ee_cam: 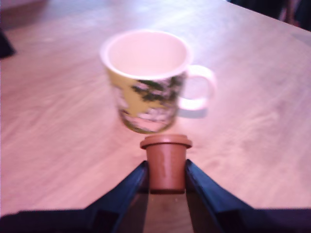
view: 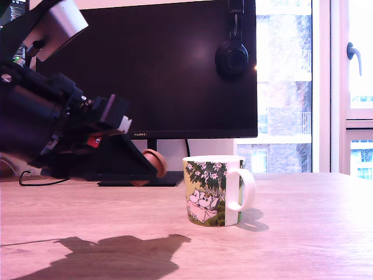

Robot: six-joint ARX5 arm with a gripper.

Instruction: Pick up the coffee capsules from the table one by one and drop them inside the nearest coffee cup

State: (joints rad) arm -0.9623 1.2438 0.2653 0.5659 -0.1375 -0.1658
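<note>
- The table is a pale wood-grain desk; it carries the mug, and behind the mug stands a big dark monitor with a pair of headphones hung on its top edge.
- The arm is raised clear of the desk, on the exterior view's left of the mug, casting a broad shadow on the wood in front of the mug.
- The mug — white, green leaf print, loop handle — stands upright on the table, mouth open; in the wrist view nothing shows inside it.
- The gripper is clamped on the capsule, one dark finger pressed against each side of the pod's body.
- The capsule is reddish-brown, held in the air, its flanged rim pointing toward the mug; it sits short of the mug's rim, not yet above the mouth.
- Step in hand, as I judge it: carrying a grasped capsule to the mug — pick-up done, drop not yet.
- The next move calls for bringing the capsule over the mug's mouth, clear of the rim, then letting the fingers part.
</note>
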